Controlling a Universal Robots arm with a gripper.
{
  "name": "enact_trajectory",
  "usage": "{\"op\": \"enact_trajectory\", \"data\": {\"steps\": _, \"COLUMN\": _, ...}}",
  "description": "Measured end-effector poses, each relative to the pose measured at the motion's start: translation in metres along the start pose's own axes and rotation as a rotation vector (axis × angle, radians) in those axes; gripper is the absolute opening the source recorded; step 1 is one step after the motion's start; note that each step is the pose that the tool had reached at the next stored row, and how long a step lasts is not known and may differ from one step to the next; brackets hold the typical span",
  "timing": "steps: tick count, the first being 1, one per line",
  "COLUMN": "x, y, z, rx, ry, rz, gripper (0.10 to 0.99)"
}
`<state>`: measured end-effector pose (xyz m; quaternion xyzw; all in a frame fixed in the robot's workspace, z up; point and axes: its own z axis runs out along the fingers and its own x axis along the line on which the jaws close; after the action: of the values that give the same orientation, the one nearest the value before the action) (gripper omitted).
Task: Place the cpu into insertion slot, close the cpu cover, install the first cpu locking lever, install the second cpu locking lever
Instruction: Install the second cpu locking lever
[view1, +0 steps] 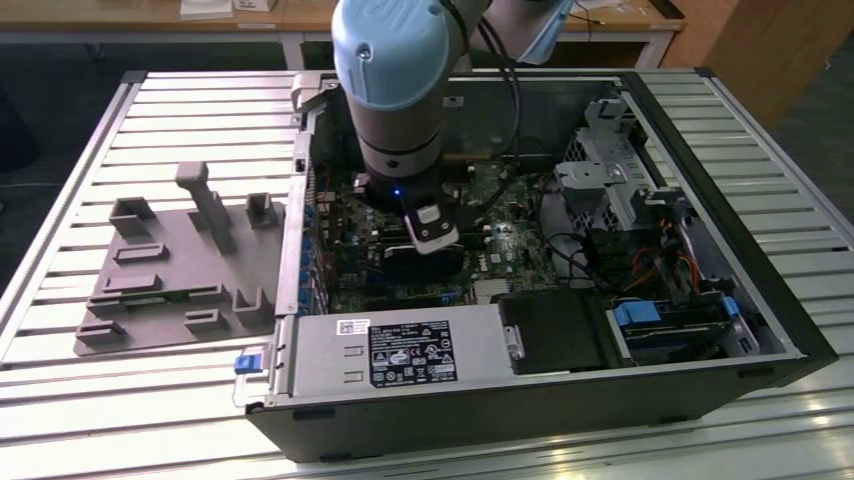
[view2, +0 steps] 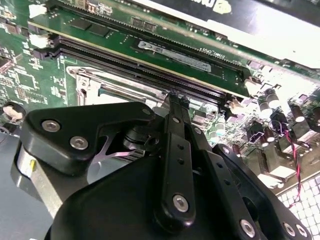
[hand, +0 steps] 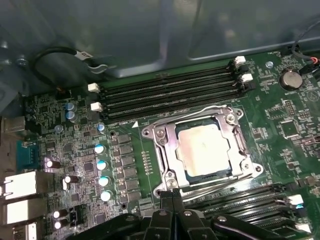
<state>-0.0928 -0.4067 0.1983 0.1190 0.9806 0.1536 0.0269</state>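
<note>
With the cpu (hand: 204, 148) seated under the closed cpu cover (hand: 170, 150), the clenched, empty end effector (hand: 173, 192) should be pressed squarely on the lever.

Workshop or lab setting: an open computer case (view1: 534, 330) lies on a slatted metal workbench (view1: 200, 390), grey moulded fixture (view1: 174, 270) beside it, wooden desks (view1: 240, 22) at the far side.
</note>
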Motion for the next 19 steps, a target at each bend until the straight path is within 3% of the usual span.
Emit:
{"op": "enact_trajectory", "data": {"steps": 9, "x": 0.0053, "y": -0.0023, "z": 0.0044, "rx": -0.004, "ry": 0.0006, "rz": 0.0, "gripper": 0.102}}
{"op": "enact_trajectory", "data": {"steps": 19, "x": 0.007, "y": 0.0004, "z": 0.0086, "rx": -0.004, "ry": 0.0007, "rz": 0.0, "gripper": 0.102}}
